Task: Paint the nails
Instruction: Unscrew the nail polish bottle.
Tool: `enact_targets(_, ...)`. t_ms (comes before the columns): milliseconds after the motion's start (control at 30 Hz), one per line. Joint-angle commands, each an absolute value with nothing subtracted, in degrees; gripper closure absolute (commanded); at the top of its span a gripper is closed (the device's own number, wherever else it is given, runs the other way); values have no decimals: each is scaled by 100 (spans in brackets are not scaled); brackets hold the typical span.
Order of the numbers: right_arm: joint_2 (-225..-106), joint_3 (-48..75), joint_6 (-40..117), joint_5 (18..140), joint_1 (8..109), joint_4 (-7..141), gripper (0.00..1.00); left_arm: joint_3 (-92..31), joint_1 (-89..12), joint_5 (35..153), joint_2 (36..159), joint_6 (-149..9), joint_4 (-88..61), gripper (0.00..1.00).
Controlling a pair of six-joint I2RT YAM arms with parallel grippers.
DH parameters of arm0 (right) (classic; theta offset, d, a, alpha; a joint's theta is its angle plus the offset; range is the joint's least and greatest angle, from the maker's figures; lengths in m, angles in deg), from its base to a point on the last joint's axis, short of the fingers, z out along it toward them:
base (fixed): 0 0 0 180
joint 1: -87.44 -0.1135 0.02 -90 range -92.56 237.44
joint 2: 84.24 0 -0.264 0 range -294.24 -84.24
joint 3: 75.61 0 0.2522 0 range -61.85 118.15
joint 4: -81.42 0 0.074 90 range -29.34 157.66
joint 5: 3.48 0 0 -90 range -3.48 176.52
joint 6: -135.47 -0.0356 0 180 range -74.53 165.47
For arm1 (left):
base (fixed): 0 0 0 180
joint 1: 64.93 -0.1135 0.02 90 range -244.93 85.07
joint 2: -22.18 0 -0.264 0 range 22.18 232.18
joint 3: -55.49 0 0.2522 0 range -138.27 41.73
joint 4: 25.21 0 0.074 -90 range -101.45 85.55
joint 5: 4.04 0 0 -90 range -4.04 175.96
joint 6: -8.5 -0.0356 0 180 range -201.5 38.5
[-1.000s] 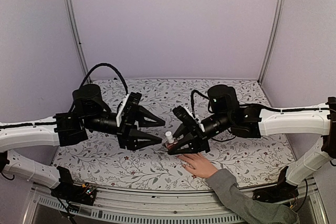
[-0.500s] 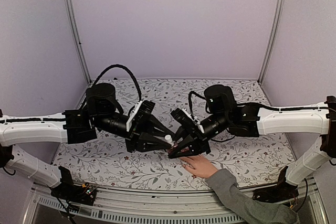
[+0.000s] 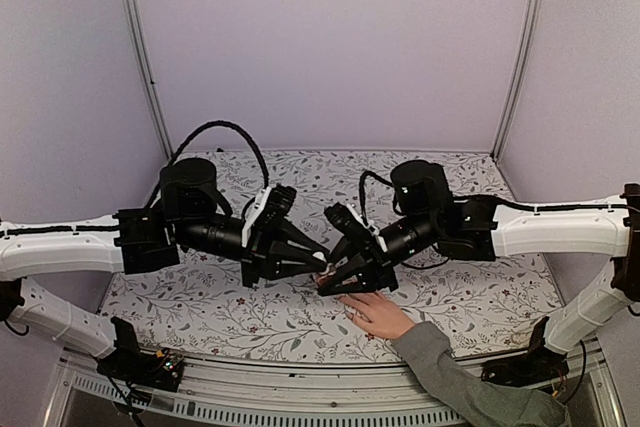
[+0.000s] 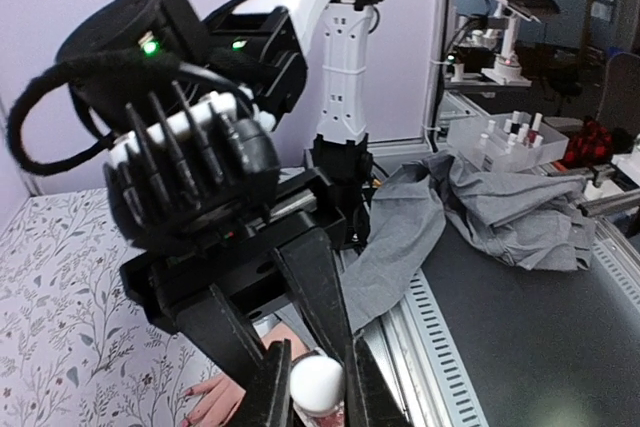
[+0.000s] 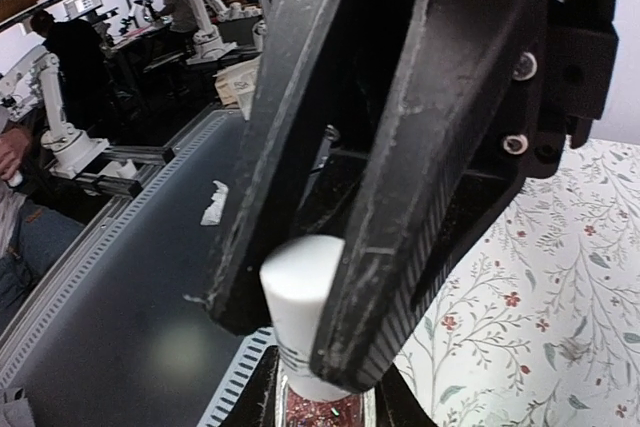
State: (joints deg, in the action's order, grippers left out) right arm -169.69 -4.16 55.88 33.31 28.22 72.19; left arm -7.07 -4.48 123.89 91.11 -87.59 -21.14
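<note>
Left tool (image 4: 317,394) clamps white cap (image 4: 317,379); right tool (image 5: 325,399) grips bottle (image 5: 322,412) — nails on hand (image 3: 378,316) indistinct.

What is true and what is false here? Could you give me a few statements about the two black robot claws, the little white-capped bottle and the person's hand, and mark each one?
1. The left gripper is shut on the round white cap of the small glass bottle. True.
2. The right gripper hangs open and empty. False: it is shut on the bottle's body, which holds red glittery polish.
3. A bare human hand with a grey sleeve lies on the flower-printed table cover. True.
4. The hand lies on the left arm's side of the table. False: it comes in from the right arm's side and lies just in front of the right gripper.
</note>
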Motion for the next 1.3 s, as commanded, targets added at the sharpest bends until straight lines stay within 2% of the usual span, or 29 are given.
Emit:
enact_targets(0,-16709,-410,5322,4758,2883,7569,100,-647,-393,11390,8935,-8421,-2622,100)
enact_targets(733,-16782,-294,4740,8115,2917,7864,100,-478,-375,8475,9750,-6977,-3492,100)
enact_targets(1100,-17589,155,4717,8958,2917,7980,100,-688,-354,6968,10329,-6140,-3148,100)
enact_targets(1267,-17661,133,4749,8930,2919,8055,100,-580,-353,6946,10242,-6190,-3259,100)
